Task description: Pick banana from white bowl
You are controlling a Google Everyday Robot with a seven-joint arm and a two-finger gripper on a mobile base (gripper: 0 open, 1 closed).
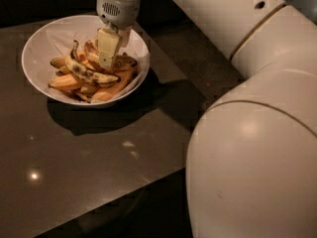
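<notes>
Speckled, curved yellow banana (124, 61) lies in the wide white bowl (47, 38) at the bench's (99, 157) far right corner, pincer (106, 63) just beside it.

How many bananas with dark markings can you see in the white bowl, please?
2: the blotched banana lies across the pile's front; the speckled banana sits beside the pincer, which reaches down into the white bowl. Others may hide beneath.

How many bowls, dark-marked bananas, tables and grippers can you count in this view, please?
white bowl: 1
dark-marked bananas: 2, the speckled banana and the blotched banana
table: 1
gripper, down in the bowl among the fruit: 1
Total: 5. The plain orange pieces overlap too much to count.
</notes>
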